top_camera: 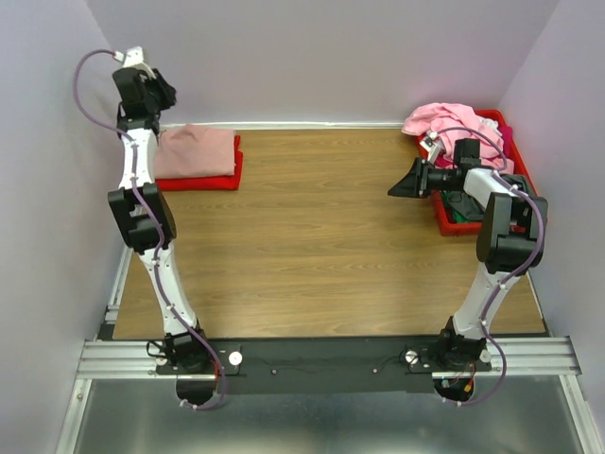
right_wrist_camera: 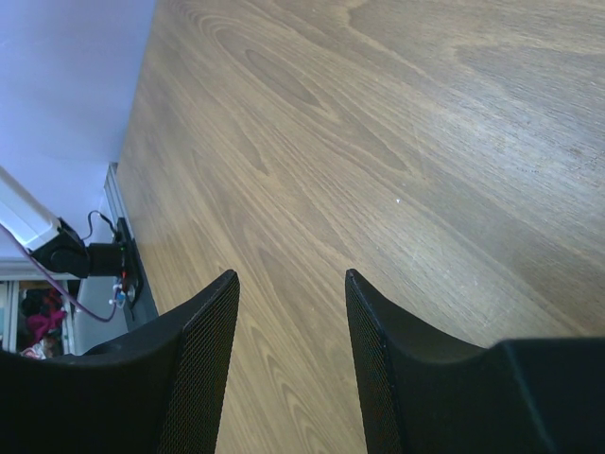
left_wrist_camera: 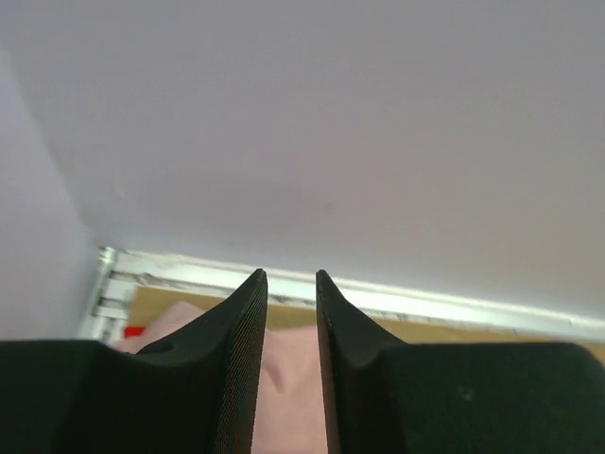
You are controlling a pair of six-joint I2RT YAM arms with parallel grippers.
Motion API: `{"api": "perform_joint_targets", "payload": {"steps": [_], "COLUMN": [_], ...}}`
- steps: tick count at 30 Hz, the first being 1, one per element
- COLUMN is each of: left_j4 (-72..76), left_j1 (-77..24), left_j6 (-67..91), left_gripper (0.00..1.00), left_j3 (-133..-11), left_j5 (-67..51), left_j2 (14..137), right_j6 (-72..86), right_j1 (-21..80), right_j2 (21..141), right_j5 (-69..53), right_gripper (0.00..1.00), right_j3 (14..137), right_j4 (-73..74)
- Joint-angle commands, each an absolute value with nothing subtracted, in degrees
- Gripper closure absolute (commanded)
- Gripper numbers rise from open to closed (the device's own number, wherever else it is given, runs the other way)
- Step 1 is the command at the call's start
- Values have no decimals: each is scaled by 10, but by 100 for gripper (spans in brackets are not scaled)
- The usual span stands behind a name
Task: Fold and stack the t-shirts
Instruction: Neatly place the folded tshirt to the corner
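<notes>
Wooden table (top_camera: 312, 218): mid part bare, work at both far corners. At the table's far-right corner a red plastic bin (top_camera: 458, 224) is seen, w/ a heap of unfolded light-pink t-shirts (top_camera: 442, 121) spilling over its far rim; a bit of magenta fabric (top_camera: 507, 135) is tucked beside the heap. At the table's far-left corner a folded dusty-pink t-shirt (top_camera: 194, 151) is laid on a folded red t-shirt (top_camera: 203, 182), so the stack is started, approx. two done.

Right gripper (right_wrist_camera: 291, 274) is held over the bare table just beside the bin, jaws half open, nothing in them. Left gripper (left_wrist_camera: 291, 276) is raised above the far-left stack, jaws parted by a narrow gap, nothing gripped.

Step in hand, as judged: next shirt to be fetched from the bin. It is best done w/ the right gripper turned back to the heap and only the top garment pinched, near an edge or shoulder, so that no 2nd shirt is dragged out. The shirt should be lifted clear of the bin wall, then spread flat on the table's bare middle. The left arm is best brought down for the spread, w/o the stack being brushed.
</notes>
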State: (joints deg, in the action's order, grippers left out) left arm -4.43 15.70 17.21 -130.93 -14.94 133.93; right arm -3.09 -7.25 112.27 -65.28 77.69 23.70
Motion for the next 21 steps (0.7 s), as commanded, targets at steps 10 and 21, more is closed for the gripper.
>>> {"api": "perform_joint_targets", "payload": {"steps": [10, 21], "left_j4": [-158, -173], "left_j1": [33, -29], "left_j6": [28, -13], "left_gripper": [47, 48], "left_j3": [-1130, -1044], "left_j5": [-110, 53], "left_j2": [1289, 1263], "right_j6": [-40, -46], "right_j1": [-77, -78], "right_j2": [1112, 1105], "right_j5": [-660, -642], "right_gripper": [44, 44], "right_j3": [775, 772], "right_j4": [250, 253]}}
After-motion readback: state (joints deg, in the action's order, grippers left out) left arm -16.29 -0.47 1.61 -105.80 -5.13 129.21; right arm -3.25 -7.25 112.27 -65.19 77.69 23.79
